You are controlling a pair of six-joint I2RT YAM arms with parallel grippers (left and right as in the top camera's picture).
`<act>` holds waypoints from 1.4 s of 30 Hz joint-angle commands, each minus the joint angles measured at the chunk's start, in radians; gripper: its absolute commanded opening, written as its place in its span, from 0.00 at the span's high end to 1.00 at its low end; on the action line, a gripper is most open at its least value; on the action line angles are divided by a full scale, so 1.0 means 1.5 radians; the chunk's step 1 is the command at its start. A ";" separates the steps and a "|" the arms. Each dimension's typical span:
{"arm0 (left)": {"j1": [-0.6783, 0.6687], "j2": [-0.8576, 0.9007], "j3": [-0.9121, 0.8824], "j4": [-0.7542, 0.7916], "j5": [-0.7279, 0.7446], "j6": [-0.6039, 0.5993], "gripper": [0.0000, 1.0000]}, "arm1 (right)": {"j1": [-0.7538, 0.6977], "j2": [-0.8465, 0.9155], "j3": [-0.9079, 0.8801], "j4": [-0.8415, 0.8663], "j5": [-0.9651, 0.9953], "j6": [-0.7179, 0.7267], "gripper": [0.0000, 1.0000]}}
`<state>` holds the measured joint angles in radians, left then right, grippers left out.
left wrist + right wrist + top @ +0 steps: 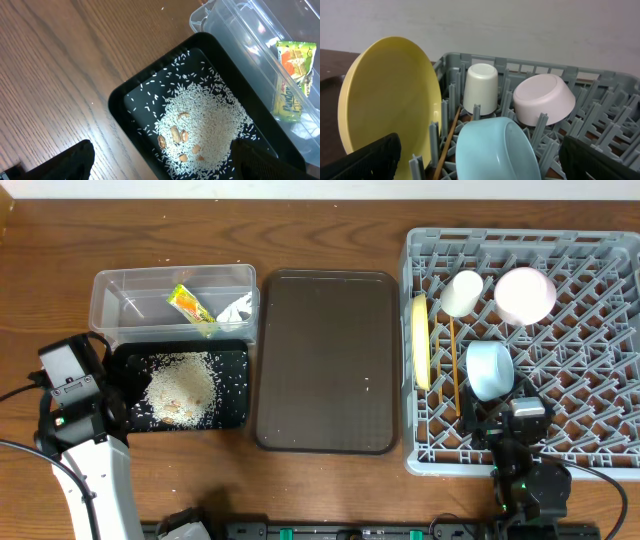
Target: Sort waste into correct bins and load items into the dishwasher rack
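Between spread right jaws, light blue bowl point(490, 150); between left jaws, rice point(205, 125).

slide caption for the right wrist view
Yellow plate, white cup, pink bowl and blue bowl loaded in the grey rack

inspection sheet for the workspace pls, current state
Surface: wooden table, nothing seen beyond the items below.
Job's things: yellow plate on edge, white cup, pink bowl, blue bowl and chopsticks in rack; wrapper and paper scrap in clear tub; rice and brown nuts in black tray.
Clutter: brown serving tray, few white specks.
Grippers: left pincer open over black tray; right pincer open over rack; both empty.
Cables: black cables beside both arms.
Surroundings: pale wall.
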<state>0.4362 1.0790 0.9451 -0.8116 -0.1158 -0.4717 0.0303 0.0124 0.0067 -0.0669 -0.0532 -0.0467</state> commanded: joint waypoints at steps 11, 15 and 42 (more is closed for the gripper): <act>0.003 -0.001 0.011 -0.002 -0.011 -0.003 0.10 | 0.006 -0.005 -0.001 -0.002 -0.010 -0.017 0.01; 0.003 -0.001 0.011 -0.002 -0.011 -0.003 0.10 | 0.006 -0.005 -0.001 -0.002 -0.010 -0.017 0.01; -0.341 -0.333 0.004 -0.021 -0.011 0.006 0.11 | 0.006 -0.005 -0.001 -0.002 -0.010 -0.017 0.01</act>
<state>-0.0395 0.6479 0.9447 -0.8219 -0.1184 -0.4709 0.0303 0.0124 0.0067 -0.0666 -0.0563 -0.0605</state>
